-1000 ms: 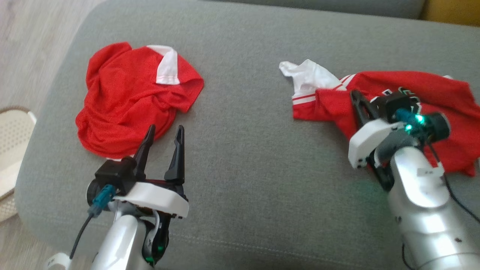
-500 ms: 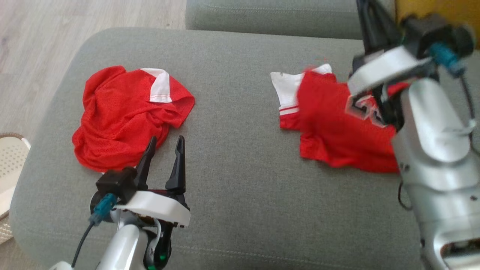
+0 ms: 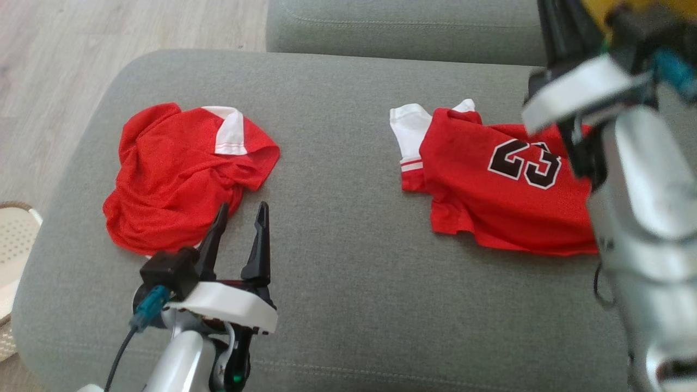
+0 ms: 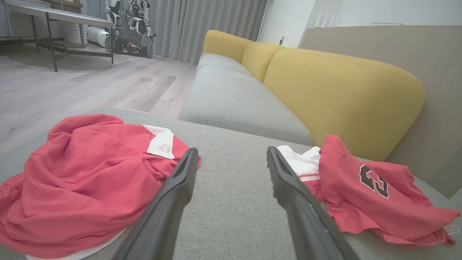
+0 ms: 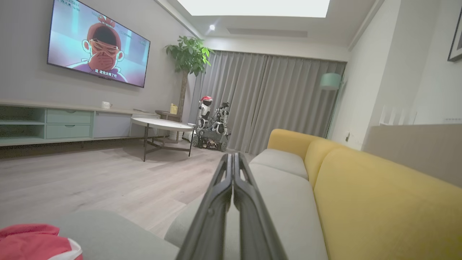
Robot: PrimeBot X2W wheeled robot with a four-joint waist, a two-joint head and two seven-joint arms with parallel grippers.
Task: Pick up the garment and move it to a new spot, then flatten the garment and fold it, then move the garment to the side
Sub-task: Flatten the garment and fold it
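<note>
While its two long dark fingers stood spread wide with nothing between them, the left claw (image 3: 242, 209) (image 4: 232, 151) was held low over a broad grey fabric seat cushion (image 3: 337, 272). Just ahead of it and to its left, close by its left fingertip, lay a crumpled red mesh garment with a white panel (image 3: 174, 169) (image 4: 83, 173), bunched in folds on the cushion. Well apart on that claw's right, the red jersey with a black number 23 and white sleeves (image 3: 490, 201) (image 4: 364, 202) lay spread on the same cushion, number upward, its lower hem wrinkled. The right claw (image 5: 231, 156) was raised above the jersey's right end, its fingers pressed tight together and gripping nothing; the head view showed it blurred. Beyond its tips ran a second grey seat cushion (image 5: 285, 202), with a mustard-yellow padded sofa back (image 5: 382, 206) on its right. Far to the left claw's left, past the cushion's edge, a cream perforated plastic basket (image 3: 13, 239) sat on pale wood-plank flooring (image 3: 49, 65).
</note>
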